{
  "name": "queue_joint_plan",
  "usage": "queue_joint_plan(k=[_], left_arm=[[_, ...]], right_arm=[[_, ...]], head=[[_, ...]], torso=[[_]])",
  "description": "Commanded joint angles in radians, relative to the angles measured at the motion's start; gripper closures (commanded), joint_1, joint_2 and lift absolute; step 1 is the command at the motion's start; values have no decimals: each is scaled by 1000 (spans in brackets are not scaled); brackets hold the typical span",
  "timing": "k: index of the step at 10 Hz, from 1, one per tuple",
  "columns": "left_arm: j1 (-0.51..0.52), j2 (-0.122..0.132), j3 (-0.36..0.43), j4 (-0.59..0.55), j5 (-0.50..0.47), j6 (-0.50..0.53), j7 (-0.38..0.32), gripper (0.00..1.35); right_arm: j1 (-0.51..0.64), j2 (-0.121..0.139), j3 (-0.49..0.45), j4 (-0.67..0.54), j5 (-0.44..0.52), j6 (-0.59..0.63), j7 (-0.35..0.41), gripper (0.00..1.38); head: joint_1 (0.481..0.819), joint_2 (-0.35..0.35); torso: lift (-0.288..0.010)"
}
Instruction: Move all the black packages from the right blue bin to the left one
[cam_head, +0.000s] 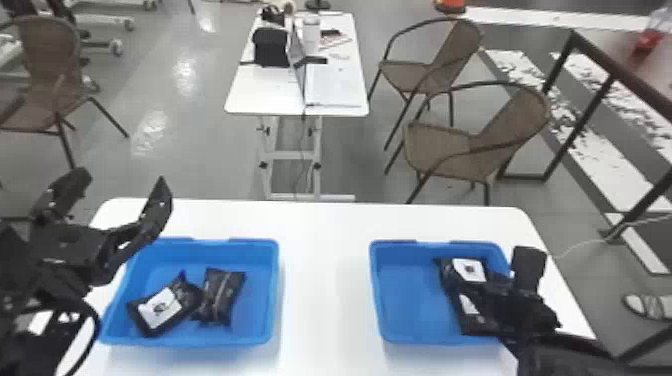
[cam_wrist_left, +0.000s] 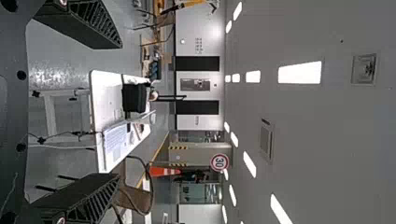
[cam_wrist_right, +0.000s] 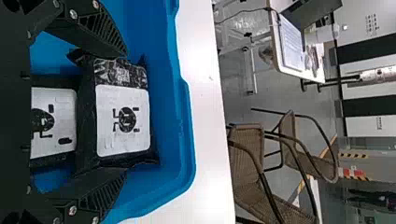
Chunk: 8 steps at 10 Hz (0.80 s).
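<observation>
"Where does the job stand?"

"Two parcels lie in the left bin (cam_head: 275, 295), one labelled (cam_head: 161, 307) and one creased (cam_head: 220, 295). Two more are in the right bin (cam_head: 377, 295), toward its right side: a far package (cam_wrist_right: 123, 121) and a near package (cam_wrist_right: 53, 121), close together. Both bins sit on the bench (cam_head: 325, 280)."

"And the right claw (cam_wrist_right: 123, 114)?"

"Unclenched, its two fingers on either side of the far package. Whether either one touches is hard to tell. The step in hand looks like a grasp."

"How should it go?"

"The claw ought to centre on the package's body and close evenly, since the wrapping looks soft and may slip if caught only by a loose edge. A straight lift should then keep the near package from being dragged along, and enough height clears the rim before the carry leftward."

"The left claw (cam_head: 120, 182)?"

"Spread wide and empty, over the left bin's far left corner. It should leave room for the drop."
</observation>
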<state>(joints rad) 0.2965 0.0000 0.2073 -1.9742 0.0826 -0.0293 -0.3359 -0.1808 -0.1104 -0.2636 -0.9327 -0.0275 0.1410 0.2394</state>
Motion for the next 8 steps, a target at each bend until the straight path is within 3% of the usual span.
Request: queue_joint_plan(k=[1, 3, 5, 8], left_arm=[[4, -3, 4, 0, 2, -4, 0, 36], [18, -3, 20, 0, 8, -9, 0, 36], [18, -3, 20, 0, 6, -14, -2, 36], [16, -3, 20, 0, 8, -11, -3, 36]], right_arm=[[-20, -12, 1, 35, -5, -1, -5, 156], [-49, -15, 3, 94, -26, -32, -14, 156], [-68, -37, 58, 120, -71, -31, -15, 156], [-77, -37, 83, 127, -80, -17, -35, 156]], head=[[695, -97], [695, -102], [695, -92], [695, -85]], torso=[[0], [0], [0], [0]])
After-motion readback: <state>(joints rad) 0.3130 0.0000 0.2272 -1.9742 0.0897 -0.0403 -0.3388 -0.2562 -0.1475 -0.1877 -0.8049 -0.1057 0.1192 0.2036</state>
